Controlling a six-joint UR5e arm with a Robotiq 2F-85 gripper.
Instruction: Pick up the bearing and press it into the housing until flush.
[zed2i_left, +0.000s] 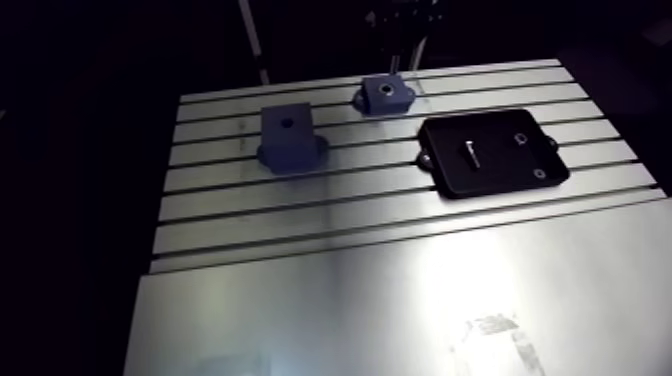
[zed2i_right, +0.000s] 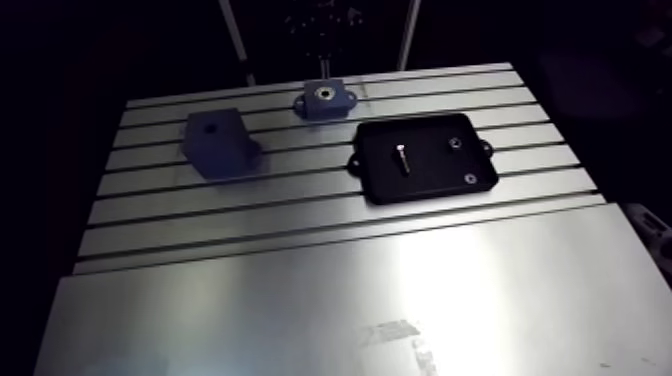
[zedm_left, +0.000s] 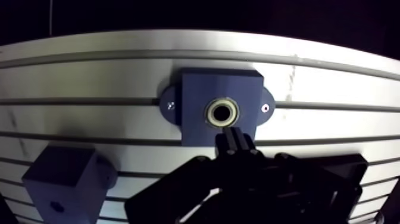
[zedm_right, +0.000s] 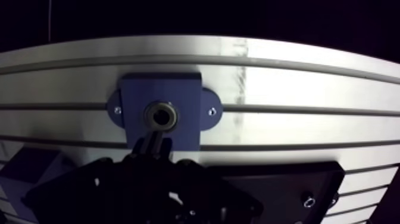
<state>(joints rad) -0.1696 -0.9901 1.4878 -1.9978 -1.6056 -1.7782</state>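
Note:
The blue housing (zedm_left: 196, 95) is bolted to the slotted table by two side tabs. In the wrist view a metal bearing ring (zedm_left: 222, 113) sits in its round bore; how deep it sits I cannot tell. My gripper (zedm_left: 231, 138) hangs just short of the bearing, over the housing's near edge. Its two dark fingers are pressed together and shut, with nothing between them. In the arm view the same housing (zed2i_left: 385, 95) stands at the far side of the table, and the gripper above it is lost in the dark.
A taller blue block (zed2i_left: 290, 138) with a small hole on top stands left of the housing. A black tray (zed2i_left: 500, 170) to the right holds a screw (zed2i_left: 471, 152) and two small round parts. A smooth plate (zed2i_left: 400, 300) covers the near table.

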